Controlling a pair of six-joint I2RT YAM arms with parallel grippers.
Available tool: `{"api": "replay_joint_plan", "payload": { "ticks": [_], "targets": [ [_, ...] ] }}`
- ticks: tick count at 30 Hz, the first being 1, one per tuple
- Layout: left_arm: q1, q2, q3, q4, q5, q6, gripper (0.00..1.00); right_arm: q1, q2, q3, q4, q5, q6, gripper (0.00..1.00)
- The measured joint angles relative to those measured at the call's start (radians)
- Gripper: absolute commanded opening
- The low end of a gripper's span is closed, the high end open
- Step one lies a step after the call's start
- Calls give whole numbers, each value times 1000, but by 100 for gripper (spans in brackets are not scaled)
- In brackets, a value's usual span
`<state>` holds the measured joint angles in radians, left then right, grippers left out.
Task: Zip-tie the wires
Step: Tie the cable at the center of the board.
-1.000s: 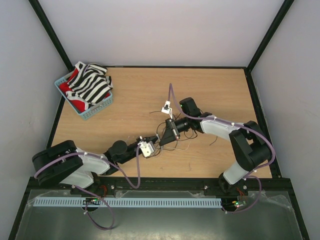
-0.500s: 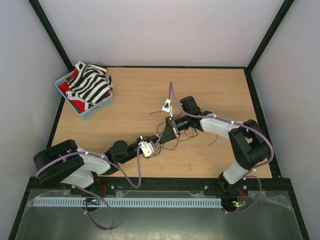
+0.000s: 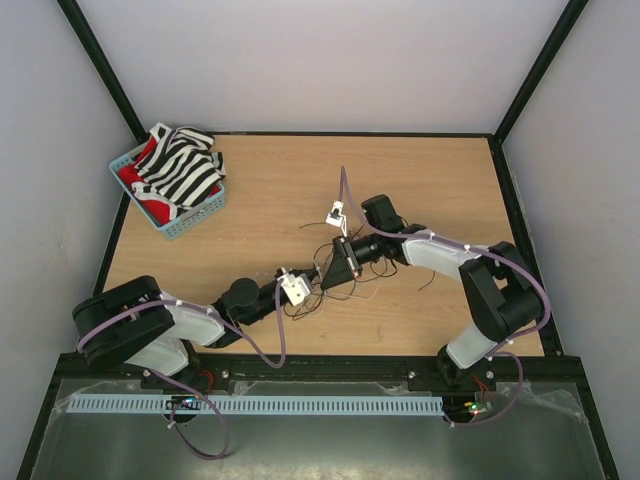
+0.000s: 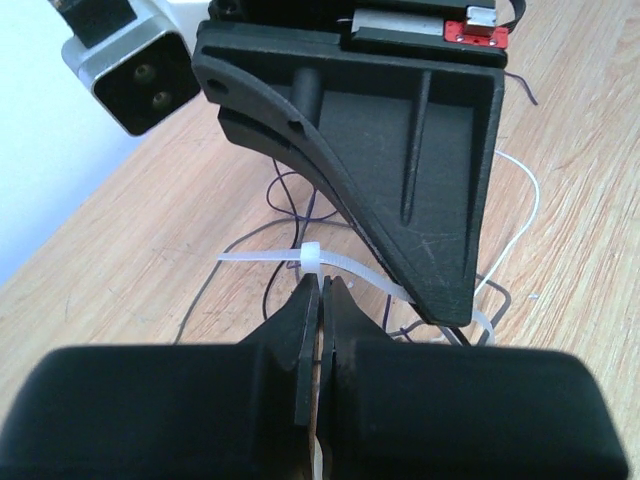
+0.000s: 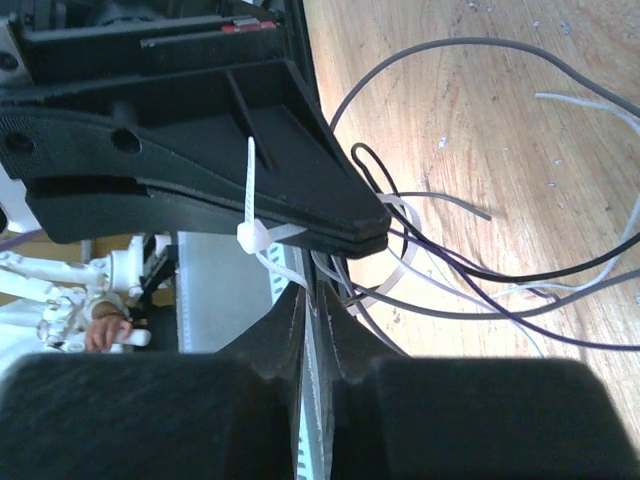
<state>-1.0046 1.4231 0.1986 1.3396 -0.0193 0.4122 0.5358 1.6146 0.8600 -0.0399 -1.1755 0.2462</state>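
The wires lie as a loose tangle of thin dark and pale strands at mid-table, and show as loops on the wood and as strands crossing it. A white zip tie loops around some of them. My left gripper is shut on the zip tie just below its head. My right gripper meets it tip to tip; its jaws stand a sliver apart, with the tie's strap running into the gap. In the top view the two grippers meet over the tangle.
A blue basket with striped black-and-white and red cloth stands at the back left. A perforated white strip lies along the metal ledge in front of the arm bases. Bare wood surrounds the tangle.
The right gripper's jaws have parted slightly around the strap. Both wrists have shifted a little while staying tip to tip; the left stays clamped on the tie.
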Motion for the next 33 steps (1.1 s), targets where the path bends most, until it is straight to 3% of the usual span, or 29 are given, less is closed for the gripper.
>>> {"api": "replay_joint_plan", "payload": {
  "ticks": [7,17,25,33],
  "targets": [
    [2,0,3,-4,-1,-51,0,-1,-81,-16,2,57,-26,45],
    [6,0,3,-8,-14,-93,0,-2,-155,4,-23,207,-67,60],
    [8,12,7,-8,-16,-112,0,-1,-179,49,-26,278,-67,62],
    [11,28,16,-14,-16,-126,0,37,-178,50,-27,307,-66,54]
  ]
}}
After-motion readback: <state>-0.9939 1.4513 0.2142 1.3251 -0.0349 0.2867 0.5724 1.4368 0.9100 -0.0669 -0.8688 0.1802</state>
